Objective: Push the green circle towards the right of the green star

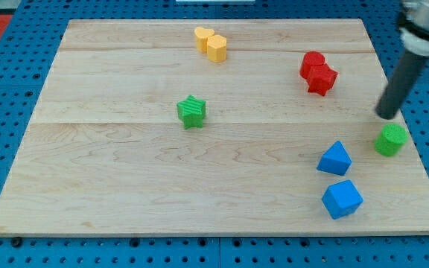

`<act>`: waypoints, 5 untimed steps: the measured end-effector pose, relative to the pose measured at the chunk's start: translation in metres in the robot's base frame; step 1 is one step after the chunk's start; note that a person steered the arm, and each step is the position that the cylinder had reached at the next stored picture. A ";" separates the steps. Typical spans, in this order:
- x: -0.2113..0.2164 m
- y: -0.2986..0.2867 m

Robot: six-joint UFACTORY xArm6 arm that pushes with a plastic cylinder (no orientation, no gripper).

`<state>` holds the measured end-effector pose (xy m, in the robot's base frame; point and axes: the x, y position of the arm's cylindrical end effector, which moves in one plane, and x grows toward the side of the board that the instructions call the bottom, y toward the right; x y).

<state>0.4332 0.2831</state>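
Note:
The green circle [390, 139] sits near the board's right edge, at the view's right. The green star [191, 112] sits near the middle of the board, far to the left of the circle. My tip [386, 115] is just above the green circle in the view, close to its top edge; whether it touches cannot be told. The dark rod slants up to the view's top right corner.
Two red blocks [317, 73] touch each other at the upper right. Two yellow blocks [211, 43] touch near the top middle. A blue triangular block [335, 158] and a blue cube [341, 199] lie left of and below the circle. The wooden board [125, 186] rests on blue pegboard.

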 end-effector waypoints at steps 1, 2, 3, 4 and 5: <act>0.020 0.025; 0.062 0.050; 0.069 -0.017; 0.025 -0.068; -0.006 -0.085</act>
